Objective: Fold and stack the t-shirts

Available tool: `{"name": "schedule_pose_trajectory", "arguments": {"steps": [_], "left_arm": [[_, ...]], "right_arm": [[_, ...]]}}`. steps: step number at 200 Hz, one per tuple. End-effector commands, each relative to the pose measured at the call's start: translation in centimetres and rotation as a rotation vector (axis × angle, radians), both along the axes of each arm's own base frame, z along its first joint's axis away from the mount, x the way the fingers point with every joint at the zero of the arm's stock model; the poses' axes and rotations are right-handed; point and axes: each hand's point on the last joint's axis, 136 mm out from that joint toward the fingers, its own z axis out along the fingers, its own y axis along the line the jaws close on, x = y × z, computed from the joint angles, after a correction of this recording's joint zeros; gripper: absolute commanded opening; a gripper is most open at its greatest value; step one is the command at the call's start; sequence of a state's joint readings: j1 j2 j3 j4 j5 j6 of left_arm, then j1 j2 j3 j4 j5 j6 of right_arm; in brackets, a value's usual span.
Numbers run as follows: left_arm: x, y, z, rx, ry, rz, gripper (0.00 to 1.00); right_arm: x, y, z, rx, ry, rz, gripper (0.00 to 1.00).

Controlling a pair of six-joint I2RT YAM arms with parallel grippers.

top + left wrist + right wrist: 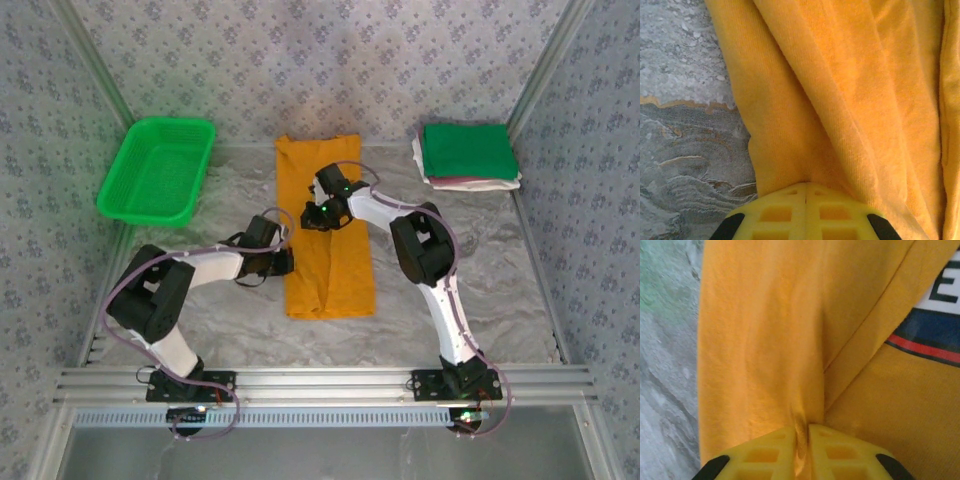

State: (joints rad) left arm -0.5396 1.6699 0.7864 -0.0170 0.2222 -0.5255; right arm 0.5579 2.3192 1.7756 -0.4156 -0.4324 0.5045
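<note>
1. From above, my left claw [281,262] sits at the left edge of the orange shirt [330,275]. My right claw [318,216] is on the cloth farther up. The shirt lies as a long narrow strip in the middle of the desk [480,280]. A stack of folded shirts [468,152], green on top, waits at the far right, and a green basket [158,170] stands at the far left.
2. In my left wrist view, the left claw [806,188] is closed. The orange shirt's [840,100] edge is drawn into its tips and the desk [680,100] is bare alongside.
3. In my right wrist view, the right claw [802,431] is shut on a puckered pinch of the orange shirt [755,340], just beside the print [935,330].
4. I judge that I am mid-fold: the lengthwise fold is done and the strip is not yet shortened.
5. Next, I think both claws should tug the folded side straight and then let go where they are, the right one first. Stacking comes after that.
</note>
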Motion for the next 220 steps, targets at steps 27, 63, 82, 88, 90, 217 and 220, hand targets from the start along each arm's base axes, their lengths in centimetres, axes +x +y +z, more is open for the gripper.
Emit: {"name": "schedule_pose_trajectory", "arguments": {"steps": [27,63,82,88,90,217,220], "left_arm": [[-2.0,2.2,-1.4,0.081,0.059,0.034,0.00],[-2.6,2.7,-0.4,0.092,0.053,0.036,0.00],[-3.0,3.3,-0.3,0.114,0.052,0.039,0.00],[-3.1,3.5,-0.4,0.119,0.052,0.041,0.00],[-3.1,3.6,-0.4,0.120,0.053,0.040,0.00],[-3.3,4.1,3.0,0.105,-0.003,0.030,0.00],[-3.3,4.1,3.3,0.103,-0.008,0.030,0.00]], "right_arm": [[1.0,-1.1,1.7,-0.005,-0.035,-0.017,0.00],[1.4,-1.9,4.9,0.018,-0.062,-0.041,0.00],[1.7,-2.5,5.9,0.018,-0.071,-0.052,0.00],[1.8,-2.6,6.0,0.017,-0.071,-0.055,0.00],[1.8,-2.6,6.0,0.016,-0.069,-0.056,0.00],[1.5,-5.1,5.3,-0.051,0.020,-0.123,0.17],[1.6,-5.2,5.6,-0.052,0.018,-0.126,0.20]]}}
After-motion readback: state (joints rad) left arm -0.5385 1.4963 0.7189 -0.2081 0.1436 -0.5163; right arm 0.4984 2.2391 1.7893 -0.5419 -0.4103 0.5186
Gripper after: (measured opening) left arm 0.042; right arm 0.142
